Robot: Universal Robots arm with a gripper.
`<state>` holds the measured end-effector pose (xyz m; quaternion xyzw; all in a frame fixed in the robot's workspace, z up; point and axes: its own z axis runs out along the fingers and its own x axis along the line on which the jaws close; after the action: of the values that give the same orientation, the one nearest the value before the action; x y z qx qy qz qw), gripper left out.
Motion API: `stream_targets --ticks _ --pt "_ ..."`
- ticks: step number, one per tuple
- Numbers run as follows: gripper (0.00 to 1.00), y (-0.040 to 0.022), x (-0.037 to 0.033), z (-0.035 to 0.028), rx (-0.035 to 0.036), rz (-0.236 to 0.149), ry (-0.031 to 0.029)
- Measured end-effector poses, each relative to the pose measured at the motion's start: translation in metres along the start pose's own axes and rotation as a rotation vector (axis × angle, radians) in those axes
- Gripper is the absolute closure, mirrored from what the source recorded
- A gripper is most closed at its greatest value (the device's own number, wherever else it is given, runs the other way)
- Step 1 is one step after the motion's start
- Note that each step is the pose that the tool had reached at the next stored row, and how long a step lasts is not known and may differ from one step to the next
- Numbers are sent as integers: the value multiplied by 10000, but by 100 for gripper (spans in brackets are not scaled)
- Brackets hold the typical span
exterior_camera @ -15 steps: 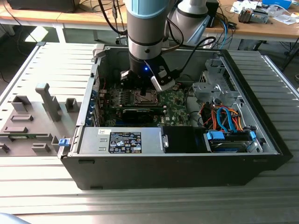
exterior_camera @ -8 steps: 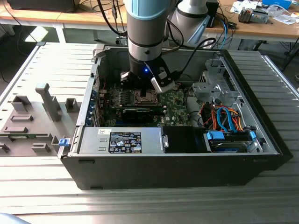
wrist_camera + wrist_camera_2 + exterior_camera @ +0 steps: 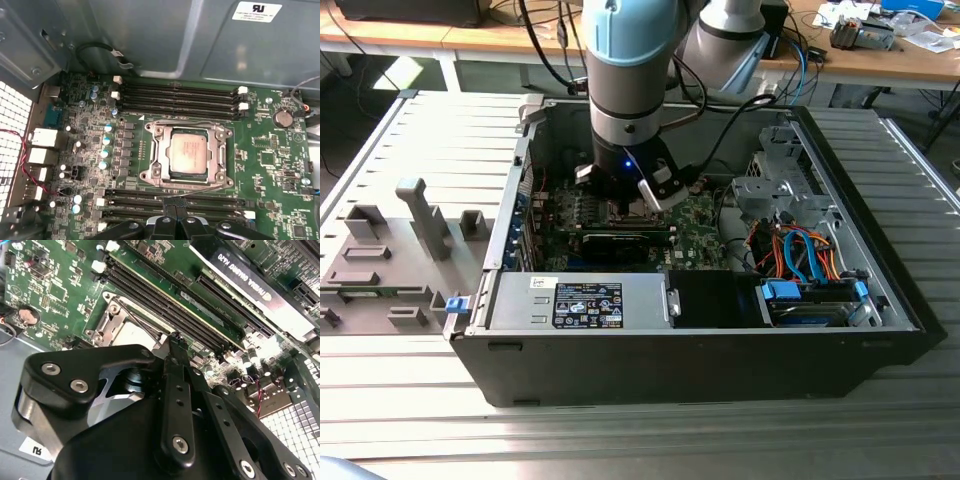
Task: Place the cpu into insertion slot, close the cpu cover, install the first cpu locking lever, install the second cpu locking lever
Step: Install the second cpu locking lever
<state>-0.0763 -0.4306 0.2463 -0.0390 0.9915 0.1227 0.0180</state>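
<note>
The cpu [image 3: 187, 152], with its dull silver top, lies flat in the insertion slot [image 3: 145, 176] on the green board. The silvery cpu cover [image 3: 158, 155] is folded down around it, the chip showing through its window. One thin wire lever [image 3: 190, 122] runs along the socket's far edge. A second lever [image 3: 200, 189] slants along the near edge, its end right at my gripper [image 3: 172, 204]. The black fingers look pressed together. In the second wrist view my gripper [image 3: 175, 340] points at the socket's edge beside the cpu [image 3: 131, 334]. In the exterior view my gripper [image 3: 628, 205] hangs low inside the case over the board.
Black memory slots [image 3: 180, 92] flank the socket on both sides. A long black expansion card [image 3: 620, 238] lies beside it. The power supply [image 3: 580, 300] and drive bay with coloured cables [image 3: 800, 255] fill the case front. Grey fixtures [image 3: 410, 215] stand at the exterior view's left.
</note>
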Motion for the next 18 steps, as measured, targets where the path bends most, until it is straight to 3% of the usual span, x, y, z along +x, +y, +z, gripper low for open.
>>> stream_targets --ticks 3,7,13,15,18 --pt "89 1 25 43 -53 1 -5" --pt "89 -2 75 122 -60 2 -5" --pt "89 -22 229 255 -90 2 -7" --pt "89 -29 233 285 -147 -10 -8" --pt "89 -33 234 323 -305 -14 -21"
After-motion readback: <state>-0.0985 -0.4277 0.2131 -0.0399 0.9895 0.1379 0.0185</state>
